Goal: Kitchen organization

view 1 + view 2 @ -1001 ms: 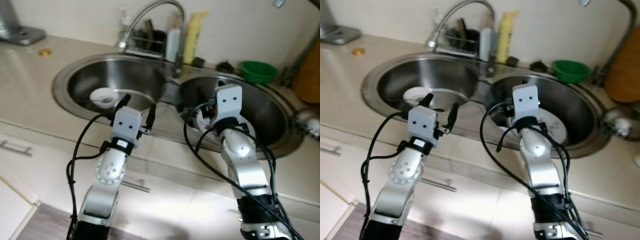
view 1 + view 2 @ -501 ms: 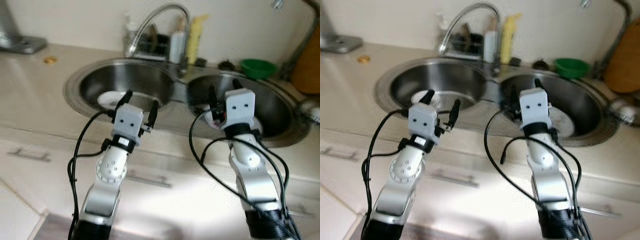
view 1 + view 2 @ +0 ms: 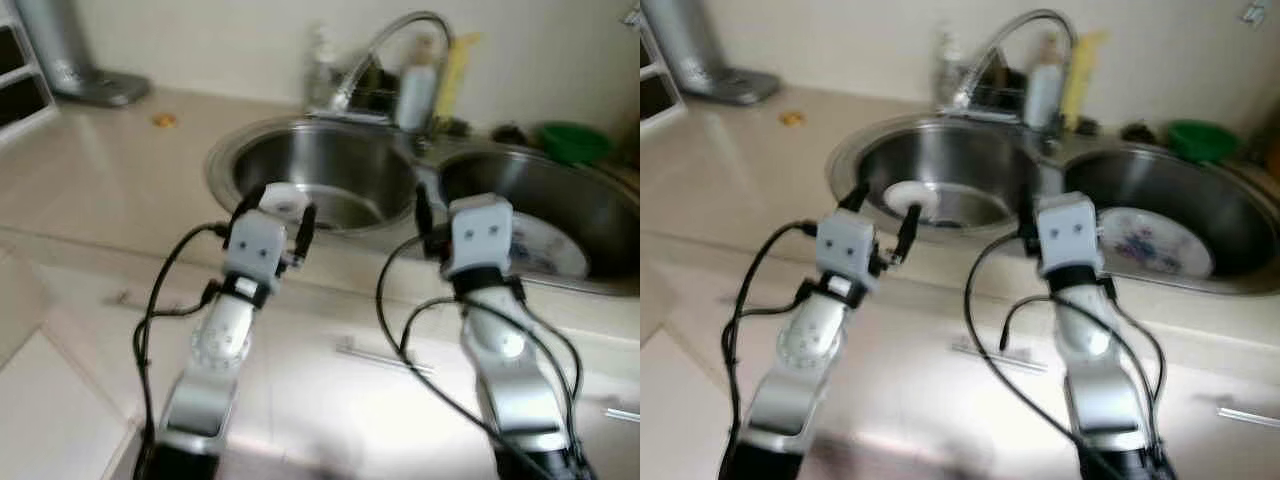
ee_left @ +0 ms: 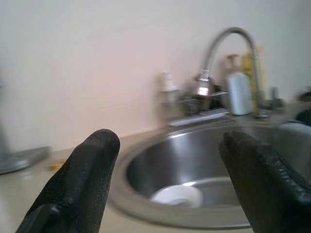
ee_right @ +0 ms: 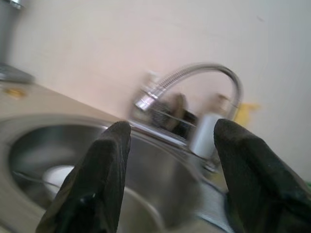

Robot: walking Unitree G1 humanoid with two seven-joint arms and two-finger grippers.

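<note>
Plate (image 3: 1155, 243), white with a floral print, lies flat in the right sink basin (image 3: 1230, 235), presumably waiting to be cleared. Left hand (image 3: 278, 203) and right hand (image 5: 170, 160) hover released and empty at the table's near edge. Since a second ago the view has swung left, uncovering the plate.
</note>
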